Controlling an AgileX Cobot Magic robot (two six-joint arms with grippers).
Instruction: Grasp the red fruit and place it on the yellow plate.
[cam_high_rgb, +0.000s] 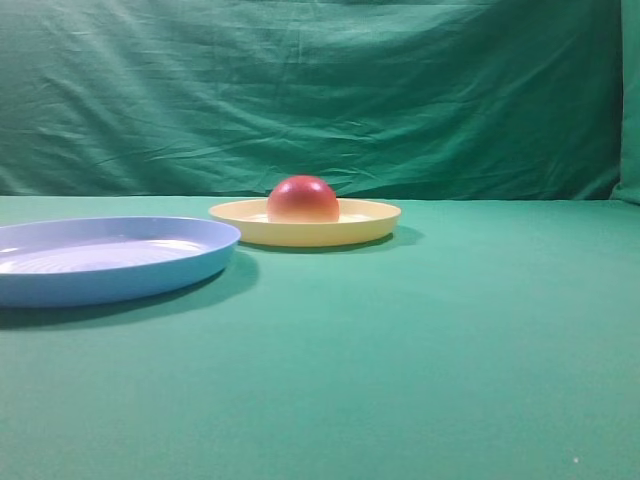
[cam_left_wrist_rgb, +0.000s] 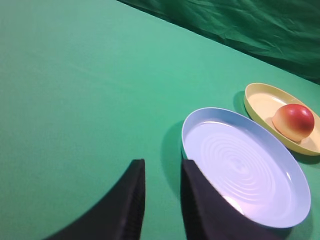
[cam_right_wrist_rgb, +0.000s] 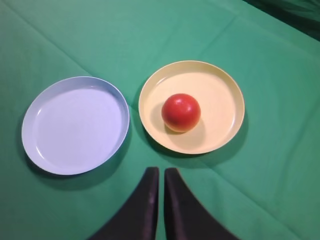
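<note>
The red fruit sits on the yellow plate, flat side down. A blue plate lies just beside it on the green bench. The right hand hangs above the bench, pressed together and holding nothing. The left hand is spread a little, near the blue plate's rim.

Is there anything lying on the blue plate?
No, the blue plate is bare; the fruit sits on the yellow plate.
</note>
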